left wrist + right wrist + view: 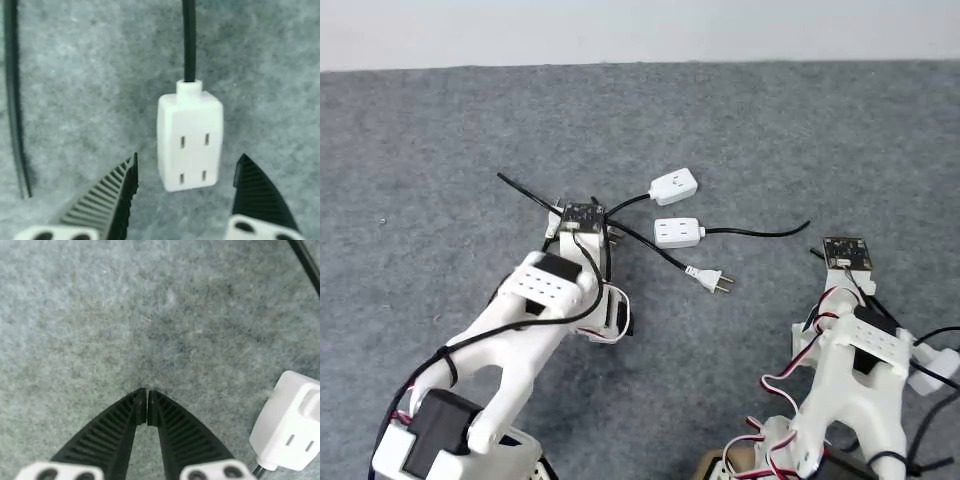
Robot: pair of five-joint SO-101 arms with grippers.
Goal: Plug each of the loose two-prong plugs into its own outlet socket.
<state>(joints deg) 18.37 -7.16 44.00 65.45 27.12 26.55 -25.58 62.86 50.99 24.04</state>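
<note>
Left claw (189, 160) is wide open. Its two fingers stand one on each side of a white socket (190, 135) and touch nothing. The socket lies flat on the grey tabletop (75, 100) with its slots facing up. Its black cord (188, 40) runs away from the claw.

I think the job now is to leave this socket on the table and move away. To do it well, the claw should go straight up, stay in the middle, and clear the two long sides. The slots must stay free, and the cord should not get pinched. A slow, soft move away should keep the socket from sliding.

The loose plug (710, 279) lies with its prongs bare. The left claw and its socket are off to the plug's left-arm side. A second socket (677, 232) lies just past the plug, and a third socket (673, 184) is a bit farther. On the plug's other side, well apart, the right claw (147, 390) is closed on nothing. A fourth socket (287, 422) lies beside it.
</note>
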